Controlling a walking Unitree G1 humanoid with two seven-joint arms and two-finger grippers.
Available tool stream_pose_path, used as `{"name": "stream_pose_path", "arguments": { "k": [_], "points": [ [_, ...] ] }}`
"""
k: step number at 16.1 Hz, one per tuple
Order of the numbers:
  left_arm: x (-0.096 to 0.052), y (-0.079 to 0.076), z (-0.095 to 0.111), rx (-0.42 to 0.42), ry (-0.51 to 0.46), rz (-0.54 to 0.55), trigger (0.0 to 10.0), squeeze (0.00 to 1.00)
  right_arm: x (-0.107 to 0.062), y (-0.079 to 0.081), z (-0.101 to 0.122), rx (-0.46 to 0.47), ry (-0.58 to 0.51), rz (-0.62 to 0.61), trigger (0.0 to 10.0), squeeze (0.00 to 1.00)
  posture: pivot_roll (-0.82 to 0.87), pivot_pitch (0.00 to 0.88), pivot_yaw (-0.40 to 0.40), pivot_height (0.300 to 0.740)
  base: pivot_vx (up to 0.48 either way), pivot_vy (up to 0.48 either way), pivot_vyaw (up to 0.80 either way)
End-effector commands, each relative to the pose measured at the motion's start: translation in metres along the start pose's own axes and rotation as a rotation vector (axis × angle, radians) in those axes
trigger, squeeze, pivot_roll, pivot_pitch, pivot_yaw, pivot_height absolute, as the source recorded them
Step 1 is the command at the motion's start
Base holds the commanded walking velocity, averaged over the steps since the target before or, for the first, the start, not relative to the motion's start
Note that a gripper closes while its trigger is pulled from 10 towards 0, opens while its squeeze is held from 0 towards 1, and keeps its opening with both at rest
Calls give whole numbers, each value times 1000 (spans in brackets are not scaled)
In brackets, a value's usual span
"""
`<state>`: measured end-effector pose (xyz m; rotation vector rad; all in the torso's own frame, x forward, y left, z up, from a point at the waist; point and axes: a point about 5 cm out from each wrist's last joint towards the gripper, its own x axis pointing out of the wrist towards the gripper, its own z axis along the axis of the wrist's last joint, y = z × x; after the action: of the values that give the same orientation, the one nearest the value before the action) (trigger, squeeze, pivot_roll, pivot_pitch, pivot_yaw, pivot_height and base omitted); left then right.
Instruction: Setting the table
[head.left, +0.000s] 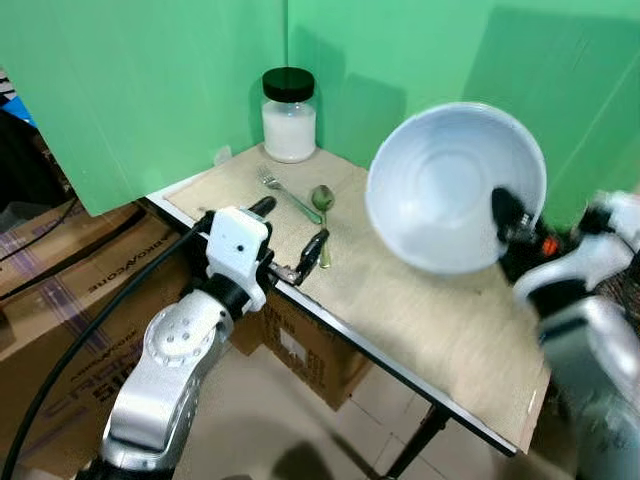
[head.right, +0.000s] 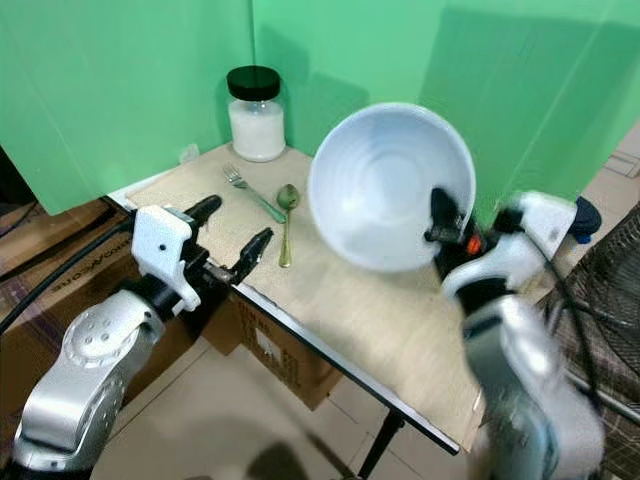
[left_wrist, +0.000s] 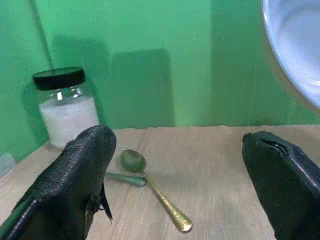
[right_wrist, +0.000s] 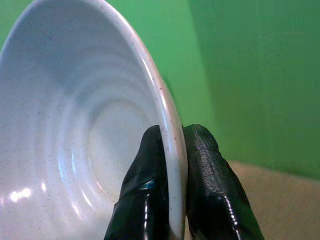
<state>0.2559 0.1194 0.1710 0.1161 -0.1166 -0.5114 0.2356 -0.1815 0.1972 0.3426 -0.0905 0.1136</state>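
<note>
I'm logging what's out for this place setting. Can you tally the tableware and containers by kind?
Bowl: 1, white, held tilted above the table by its rim in the right gripper
Spoon: 1, on the table
Fork: 1, on the table beside the spoon
Jar: 1, black lid, white contents, at the back
Total: 4

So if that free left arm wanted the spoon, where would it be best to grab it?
Probably by the thin gold handle, near its middle. The spoon lies flat on the table, bowl end toward the jar and handle toward the table's near edge, where the left tool hovers open. Coming straight down with fingers across the handle avoids the fork beside it.
</note>
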Motion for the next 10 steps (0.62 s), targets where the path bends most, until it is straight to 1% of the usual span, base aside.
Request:
{"name": "stream_pose_path", "arguments": {
  "k": [1, 2, 3, 4, 5, 6, 7, 8, 9, 10],
  "points": [
    [-2, 3, -4, -2, 35, 52, 10000, 451, -7, 11, 7, -109, -65, 59, 10000, 0, 3, 0, -10, 740, 0, 0, 0],
    [-2, 3, -6, -6, 45, 71, 10000, 451, -11, 14, 6, -188, -73, 89, 10000, 0, 2, 0, -15, 740, 0, 0, 0],
    [0, 3, -4, -5, 38, 91, 10000, 443, -11, 12, 0, -270, -45, 59, 10000, 0, 3, 0, -27, 740, 0, 0, -631],
    [0, 3, -3, -5, 33, 101, 10000, 439, -10, 10, -2, -261, -32, 46, 10000, 0, 3, 0, -33, 740, 0, 0, -800],
    [4, 5, -2, 2, 23, 117, 10000, 439, -7, 6, -4, -262, -26, 17, 10000, 0, 8, 0, -42, 740, 0, 0, -800],
    [5, 5, -2, 5, 21, 122, 10000, 439, -6, 5, -5, -265, -23, 17, 10000, 0, 5, 0, -38, 740, 0, 0, -800],
    [10, 5, 0, 9, 18, 130, 10000, 435, -5, 3, -7, -302, -11, -8, 10000, 0, -5, 0, -26, 740, 0, 0, 0],
    [11, 1, 2, 9, 12, 108, 10000, 424, -5, -1, -7, -275, -13, -56, 10000, 0, -13, 0, -33, 740, 0, 0, 0],
    [10, 1, -1, 7, 18, 117, 10000, 400, -5, -5, -6, -257, -22, -97, 10000, 0, -14, 0, -34, 740, 0, 0, -800],
    [10, 2, -1, 3, 19, 126, 10000, 404, -4, -4, -5, -251, -23, -93, 10000, 0, -19, 0, -32, 740, 0, 0, -800]
  ]
}}
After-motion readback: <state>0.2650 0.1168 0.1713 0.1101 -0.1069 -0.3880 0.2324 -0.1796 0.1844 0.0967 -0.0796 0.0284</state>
